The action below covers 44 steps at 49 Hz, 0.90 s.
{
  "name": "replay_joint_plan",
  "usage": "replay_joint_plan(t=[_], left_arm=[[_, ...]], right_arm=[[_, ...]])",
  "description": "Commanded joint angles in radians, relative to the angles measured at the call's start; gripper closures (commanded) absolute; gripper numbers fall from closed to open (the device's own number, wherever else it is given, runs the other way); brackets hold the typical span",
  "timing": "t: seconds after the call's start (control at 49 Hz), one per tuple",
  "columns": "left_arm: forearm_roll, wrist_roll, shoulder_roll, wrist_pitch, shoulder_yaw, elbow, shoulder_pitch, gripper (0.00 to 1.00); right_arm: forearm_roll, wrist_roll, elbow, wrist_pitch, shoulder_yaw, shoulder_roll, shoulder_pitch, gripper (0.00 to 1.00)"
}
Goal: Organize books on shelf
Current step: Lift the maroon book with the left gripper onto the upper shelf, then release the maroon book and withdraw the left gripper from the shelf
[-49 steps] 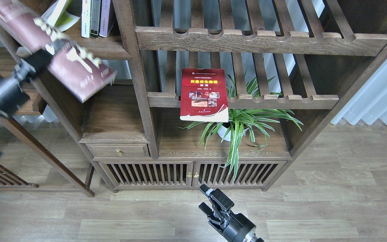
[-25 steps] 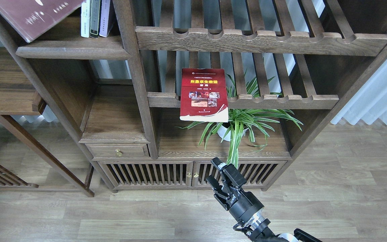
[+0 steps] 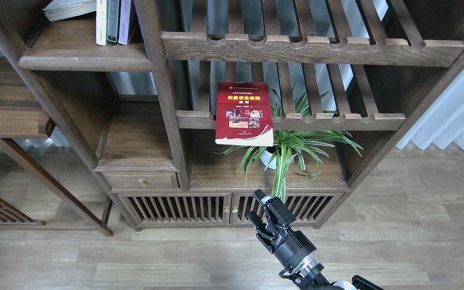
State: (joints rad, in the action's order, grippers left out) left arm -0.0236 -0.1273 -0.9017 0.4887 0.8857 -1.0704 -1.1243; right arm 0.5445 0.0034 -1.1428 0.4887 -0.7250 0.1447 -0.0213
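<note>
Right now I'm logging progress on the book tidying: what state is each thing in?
Red book: lying on the slatted rack, front edge overhanging.
Book at top left: lying flat on the shelf.
Three thin books: upright on that shelf.
Drawer: closed.
Cabinet doors: closed.
Right gripper: open, empty.
Left gripper: out of view.

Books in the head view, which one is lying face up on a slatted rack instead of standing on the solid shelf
The red book with small photos. It lies cover-up on the lower slatted rack, overhanging its front rail, while the three thin books stand upright on the solid shelf.
</note>
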Motion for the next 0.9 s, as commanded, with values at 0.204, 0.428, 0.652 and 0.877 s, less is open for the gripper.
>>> replay_joint_plan(t=[0.204,0.428,0.652,0.877], left_arm=[[-0.268,-0.032,0.230,0.000,0.007,0.177,-0.100,0.98],[-0.387,-0.029,0.342,0.000,0.019,0.322,-0.149,0.96],[-0.401,-0.028,0.401,0.000,0.007,0.359,-0.143,0.92],[-0.421,-0.026,0.418,0.000,-0.001,0.360,-0.147,0.95]], right_arm=[[0.000,0.001,-0.002,0.000,-0.002,0.001,-0.002,0.02],[0.000,0.001,-0.002,0.000,-0.002,0.001,-0.002,0.02],[0.000,0.001,-0.002,0.000,-0.004,-0.002,-0.002,0.02],[0.000,0.001,-0.003,0.000,-0.004,-0.002,-0.002,0.02]])
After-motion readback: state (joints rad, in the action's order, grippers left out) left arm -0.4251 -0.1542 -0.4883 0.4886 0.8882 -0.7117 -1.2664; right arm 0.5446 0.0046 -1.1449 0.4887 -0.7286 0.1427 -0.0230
